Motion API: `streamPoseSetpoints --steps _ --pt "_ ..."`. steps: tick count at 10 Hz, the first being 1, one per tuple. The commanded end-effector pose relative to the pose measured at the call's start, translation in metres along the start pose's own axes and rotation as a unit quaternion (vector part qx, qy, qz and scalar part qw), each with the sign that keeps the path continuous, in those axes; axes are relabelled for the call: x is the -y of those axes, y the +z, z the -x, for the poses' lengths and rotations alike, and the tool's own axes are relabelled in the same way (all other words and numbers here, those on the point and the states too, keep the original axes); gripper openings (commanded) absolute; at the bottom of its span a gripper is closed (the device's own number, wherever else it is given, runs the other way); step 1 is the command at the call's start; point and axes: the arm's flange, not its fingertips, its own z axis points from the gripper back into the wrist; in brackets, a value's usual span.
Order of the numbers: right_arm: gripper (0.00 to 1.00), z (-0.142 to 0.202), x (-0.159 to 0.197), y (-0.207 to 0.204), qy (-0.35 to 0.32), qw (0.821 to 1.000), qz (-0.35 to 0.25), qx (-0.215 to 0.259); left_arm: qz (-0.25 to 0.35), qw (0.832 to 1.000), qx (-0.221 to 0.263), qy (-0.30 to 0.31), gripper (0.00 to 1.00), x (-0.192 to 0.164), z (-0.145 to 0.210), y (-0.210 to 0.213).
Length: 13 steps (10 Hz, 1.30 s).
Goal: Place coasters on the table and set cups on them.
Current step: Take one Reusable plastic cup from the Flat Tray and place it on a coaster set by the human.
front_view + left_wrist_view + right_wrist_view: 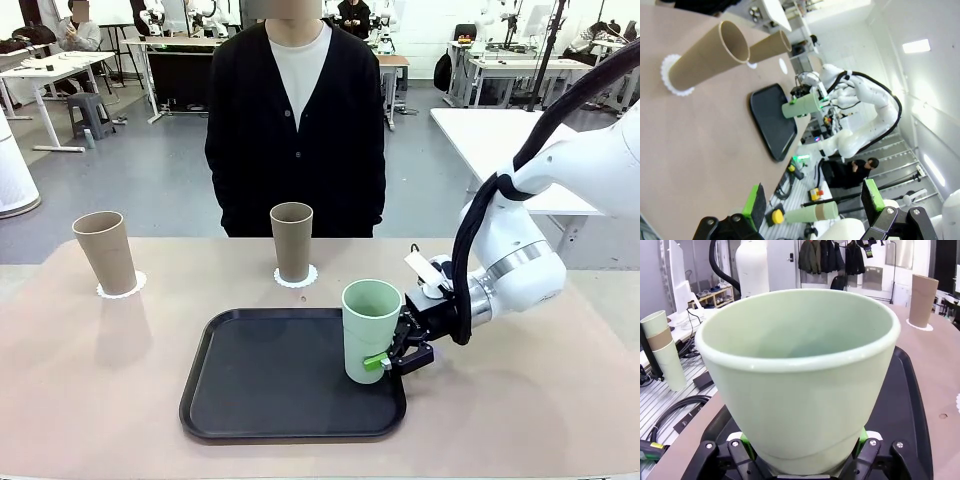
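floor: grey (140, 180) | furniture: white tables (500, 130), grey stool (88, 112) | light: bright ceiling panel (916, 46)

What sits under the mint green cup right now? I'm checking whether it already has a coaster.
The mint green cup is over the black tray, gripped near its base by the right hand. No coaster edge shows around it, though its underside is hidden.

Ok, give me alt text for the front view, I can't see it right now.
The right claw is shut on the mint green cup, upright over the right side of the black tray. Beyond it, two tan cups each stand on a white coaster on the beige table; a person stands across the table.
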Motion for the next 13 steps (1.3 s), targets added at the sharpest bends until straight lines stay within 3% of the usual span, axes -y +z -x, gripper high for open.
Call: streamPoseSetpoints --steps 1,6,8,11,12,13 --pt "0.62 -0.01 -0.002 0.008 -0.011 1.0 0.022 0.006 -0.004 1.0 0.001 0.007 1.0 0.001 0.0 0.001" --pt "0.62 -0.143 -0.043 0.055 -0.061 0.995 0.084 -0.014 -0.004 1.0 0.001 0.007 1.0 0.001 0.0 0.001" --pt "0.62 -0.188 -0.054 0.061 -0.048 0.993 0.11 -0.01 -0.004 1.0 0.001 0.007 1.0 0.001 0.0 0.001" --pt "0.62 -0.215 -0.057 0.061 -0.056 0.987 0.145 -0.028 -0.004 1.0 0.001 0.007 1.0 0.001 0.0 0.001" --pt "0.62 -0.216 -0.056 0.071 -0.036 0.993 0.107 -0.02 -0.004 1.0 0.001 0.007 1.0 0.001 0.0 0.001" --pt "0.62 -0.216 -0.056 0.071 -0.036 0.993 0.107 -0.02 -0.004 1.0 0.001 0.007 1.0 0.001 0.0 0.001"
